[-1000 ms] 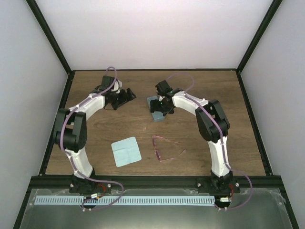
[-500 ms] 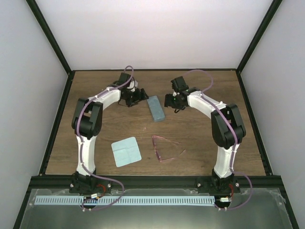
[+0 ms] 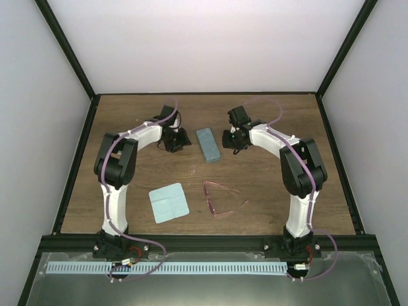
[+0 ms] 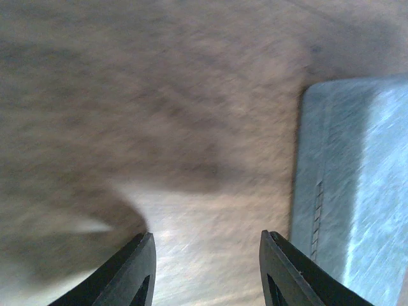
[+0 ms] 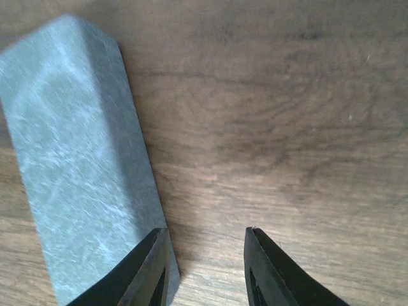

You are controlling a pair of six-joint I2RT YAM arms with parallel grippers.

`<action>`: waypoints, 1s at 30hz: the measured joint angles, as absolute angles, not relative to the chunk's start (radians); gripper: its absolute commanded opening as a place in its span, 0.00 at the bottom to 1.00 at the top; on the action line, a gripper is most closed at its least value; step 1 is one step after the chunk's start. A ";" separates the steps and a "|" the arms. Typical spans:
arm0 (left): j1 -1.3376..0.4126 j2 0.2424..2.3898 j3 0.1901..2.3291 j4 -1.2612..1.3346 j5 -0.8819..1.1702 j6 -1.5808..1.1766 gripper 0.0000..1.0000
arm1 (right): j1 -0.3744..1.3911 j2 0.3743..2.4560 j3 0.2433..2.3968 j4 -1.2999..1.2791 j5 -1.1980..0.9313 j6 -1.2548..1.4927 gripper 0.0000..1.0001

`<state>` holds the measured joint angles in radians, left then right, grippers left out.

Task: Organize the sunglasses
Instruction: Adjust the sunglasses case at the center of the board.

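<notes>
The sunglasses [image 3: 220, 199], thin pink-red frame with temple arms spread, lie on the wood at centre front, far from both grippers. The grey-blue case [image 3: 208, 145] lies closed at the back middle. My left gripper [image 3: 180, 139] sits just left of it, low over the wood. In the left wrist view, the left gripper [image 4: 207, 255] is open on nothing, with the case [image 4: 357, 191] to its right. My right gripper [image 3: 229, 139] is just right of the case. The right wrist view shows the right gripper [image 5: 207, 248] open over bare wood, its left finger beside the case [image 5: 70, 159].
A pale blue square cloth [image 3: 169, 203] lies flat at front left of centre, beside the sunglasses. Black frame posts and white walls bound the wooden table [image 3: 287, 185].
The right gripper has come off the case and drawn back to its right. The left gripper has swung in towards the case's left side. Both pairs of jaws stand narrower than before.
</notes>
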<state>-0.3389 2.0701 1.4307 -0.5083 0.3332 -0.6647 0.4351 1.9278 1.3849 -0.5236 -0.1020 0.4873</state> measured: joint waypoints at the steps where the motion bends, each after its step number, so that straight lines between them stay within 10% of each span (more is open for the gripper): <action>1: -0.348 2.090 1.456 -0.518 0.331 -0.666 0.48 | 0.435 1.928 1.372 -0.516 -0.107 0.487 0.34; 12: -0.404 2.263 1.725 -0.553 0.311 -0.656 0.60 | 0.442 1.928 1.245 -0.474 -0.191 0.490 0.34; 19: -0.407 2.310 1.814 -0.539 0.339 -0.651 0.93 | 0.493 1.977 1.301 -0.458 -0.252 0.502 0.34; 30: -0.415 2.321 1.831 -0.508 0.393 -0.616 0.97 | 0.552 2.003 1.335 -0.440 -0.291 0.514 0.35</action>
<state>-0.4152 2.3207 1.8305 -0.5076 0.3935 -0.6155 0.5522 2.0033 1.3350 -0.4404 -0.2909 0.5137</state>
